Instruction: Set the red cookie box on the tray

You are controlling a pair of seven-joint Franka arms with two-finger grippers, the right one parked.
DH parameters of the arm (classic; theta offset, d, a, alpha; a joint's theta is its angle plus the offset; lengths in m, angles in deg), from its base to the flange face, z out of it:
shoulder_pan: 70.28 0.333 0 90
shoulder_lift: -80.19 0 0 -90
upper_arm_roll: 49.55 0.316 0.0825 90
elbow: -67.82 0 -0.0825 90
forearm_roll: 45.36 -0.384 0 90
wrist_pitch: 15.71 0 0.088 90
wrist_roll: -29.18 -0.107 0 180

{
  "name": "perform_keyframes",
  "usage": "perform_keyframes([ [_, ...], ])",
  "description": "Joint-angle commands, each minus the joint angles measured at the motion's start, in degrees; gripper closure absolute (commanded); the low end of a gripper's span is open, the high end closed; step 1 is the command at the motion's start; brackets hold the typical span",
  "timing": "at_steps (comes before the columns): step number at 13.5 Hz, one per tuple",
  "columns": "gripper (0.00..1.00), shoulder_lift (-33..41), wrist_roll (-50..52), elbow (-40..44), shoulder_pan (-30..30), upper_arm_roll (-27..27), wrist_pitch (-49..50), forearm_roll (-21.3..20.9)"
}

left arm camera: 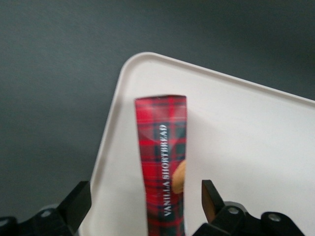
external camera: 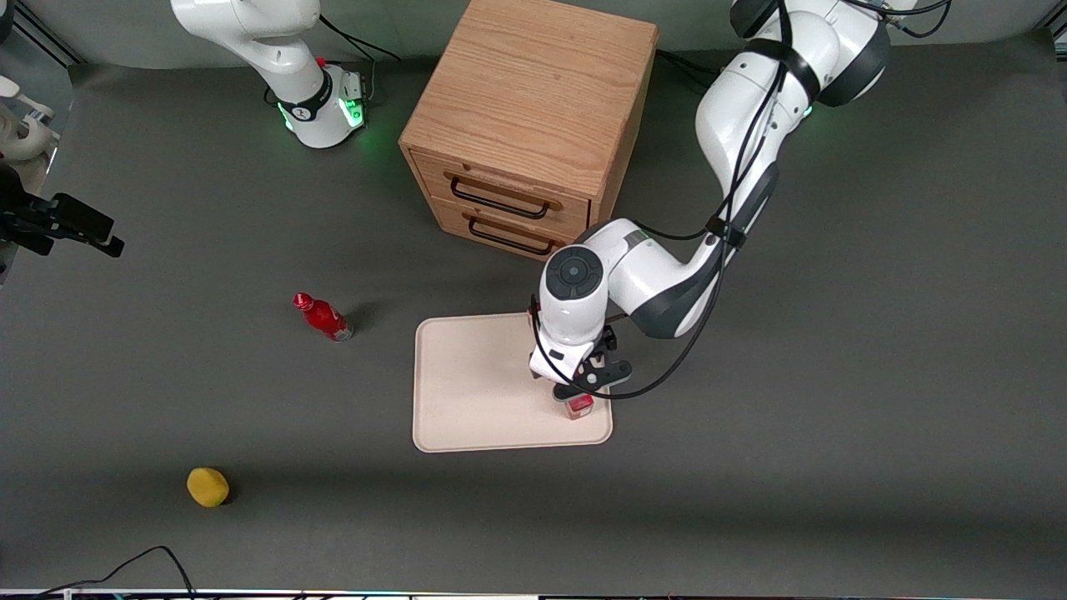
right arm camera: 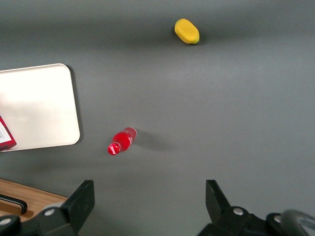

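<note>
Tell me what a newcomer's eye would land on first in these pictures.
First, the gripper over the tray, its fingers open on either side of the red cookie box, which sits on the tray near the corner closest to the front camera and the working arm's end. Next, the wooden drawer cabinet farther from the front camera than the tray. Then a small red bottle and a yellow lemon-like object toward the parked arm's end.
</note>
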Motion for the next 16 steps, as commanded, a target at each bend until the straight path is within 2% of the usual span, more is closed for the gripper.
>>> perform_keyframes([
  [1,0.00,2.8,-6.5,4.3,1.6,-1.0,11.0,3.0],
  [6,0.00,14.9,-20.9,2.2,8.1,-0.5,24.7,11.9],
  [8,0.00,23.0,-25.8,-6.3,12.7,-0.4,25.3,14.7],
  [11,0.00,34.1,-37.9,-19.6,19.3,0.9,23.3,15.7],
  [14,0.00,43.8,-50.5,-31.8,20.2,9.5,18.5,18.5],
  [16,0.00,50.3,-57.8,-40.7,19.9,14.7,13.6,18.7],
])
